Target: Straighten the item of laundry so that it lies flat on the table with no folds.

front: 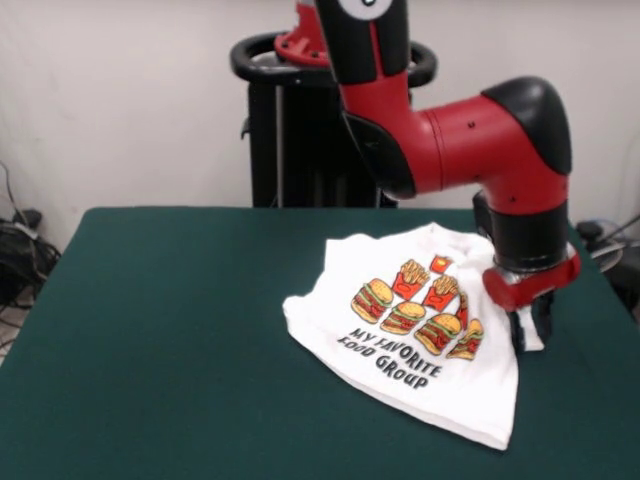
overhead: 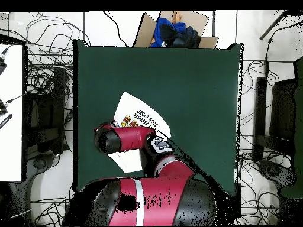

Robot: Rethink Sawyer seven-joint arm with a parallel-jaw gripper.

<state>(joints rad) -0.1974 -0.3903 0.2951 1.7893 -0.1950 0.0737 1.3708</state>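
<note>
T-shirt (front: 425,325) lies print-up on the green table (front: 160,330), its body spreading away from the gripper (front: 531,325), which stands down at one side edge; whether its fingers pinch the cloth there, I cannot tell

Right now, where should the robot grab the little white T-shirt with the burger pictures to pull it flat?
Probably the white printed T-shirt by its edge beside the gripper, coming straight down from above. That side looks bunched under the arm, while the hem toward the camera already lies flat on the dark green table. Pulling outward there should smooth it.
</note>
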